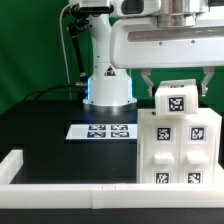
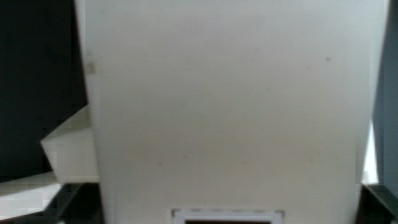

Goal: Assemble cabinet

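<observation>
The cabinet (image 1: 180, 145) stands at the exterior view's right by the border rail (image 1: 60, 186), seemingly mostly built, its top block (image 1: 175, 99) between the gripper (image 1: 176, 82) fingers, apparently gripped, perhaps still needing seating

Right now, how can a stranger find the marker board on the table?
Find the robot's white base at the back of the black table. Directly in front of it lies the marker board, a thin white sheet. Unlike the tagged cabinet on the exterior view's right, it lies completely flat.
</observation>
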Controlling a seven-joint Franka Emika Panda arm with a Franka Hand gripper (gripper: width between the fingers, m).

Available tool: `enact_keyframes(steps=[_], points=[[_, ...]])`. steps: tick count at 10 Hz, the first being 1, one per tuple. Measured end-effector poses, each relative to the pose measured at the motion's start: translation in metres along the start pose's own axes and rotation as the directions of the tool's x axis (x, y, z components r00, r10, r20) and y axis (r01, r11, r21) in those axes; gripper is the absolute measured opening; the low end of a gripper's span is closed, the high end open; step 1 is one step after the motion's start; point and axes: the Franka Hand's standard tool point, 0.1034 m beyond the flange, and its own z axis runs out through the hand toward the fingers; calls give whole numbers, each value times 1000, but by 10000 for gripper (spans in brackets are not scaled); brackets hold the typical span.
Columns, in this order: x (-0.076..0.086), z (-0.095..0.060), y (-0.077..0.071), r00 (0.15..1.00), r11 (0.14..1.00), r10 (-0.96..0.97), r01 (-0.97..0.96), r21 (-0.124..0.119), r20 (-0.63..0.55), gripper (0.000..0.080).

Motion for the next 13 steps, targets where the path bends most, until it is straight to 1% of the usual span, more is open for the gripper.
enact_keyframes(steps=[4, 11, 13], points=[[3, -1, 0, 1000, 1000, -11, 12, 6, -24, 558], [3, -1, 0, 1000, 1000, 1, -1, 6, -24, 558], [2, 0, -1, 992, 992, 123, -123, 13, -30, 558]])
